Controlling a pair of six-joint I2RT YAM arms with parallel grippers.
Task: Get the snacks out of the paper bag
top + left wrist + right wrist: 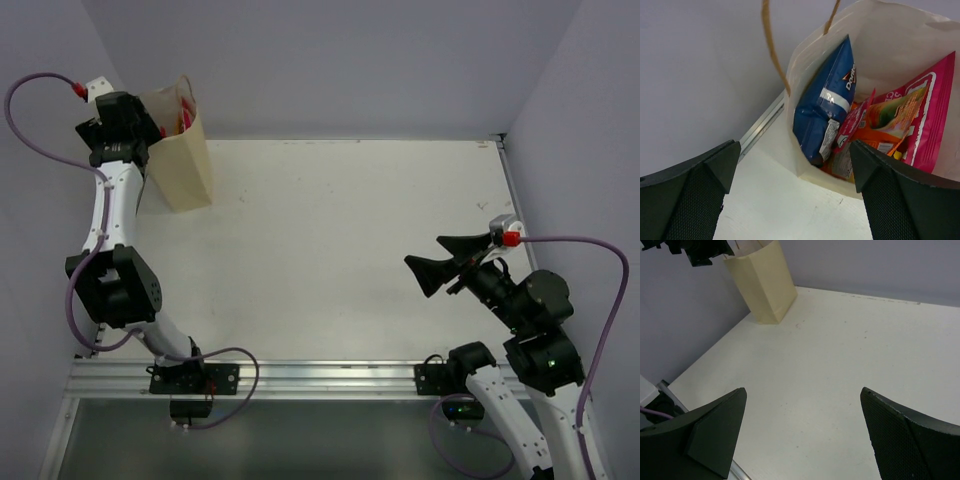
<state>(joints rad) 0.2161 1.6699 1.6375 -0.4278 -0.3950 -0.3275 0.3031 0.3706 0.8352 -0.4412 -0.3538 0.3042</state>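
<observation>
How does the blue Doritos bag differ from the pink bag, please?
The blue Doritos bag has a white band; the pink bag has a white outline. In the left wrist view the Doritos bag sits leftmost, the pink bag rightmost. Both stand inside the paper bag.

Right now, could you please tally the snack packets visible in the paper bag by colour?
Blue Doritos bag: 1
Large pink bag: 1
Red-orange packets wedged between them: at least 1, overlapping, so uncertain
Total in the paper bag: at least 3
</observation>
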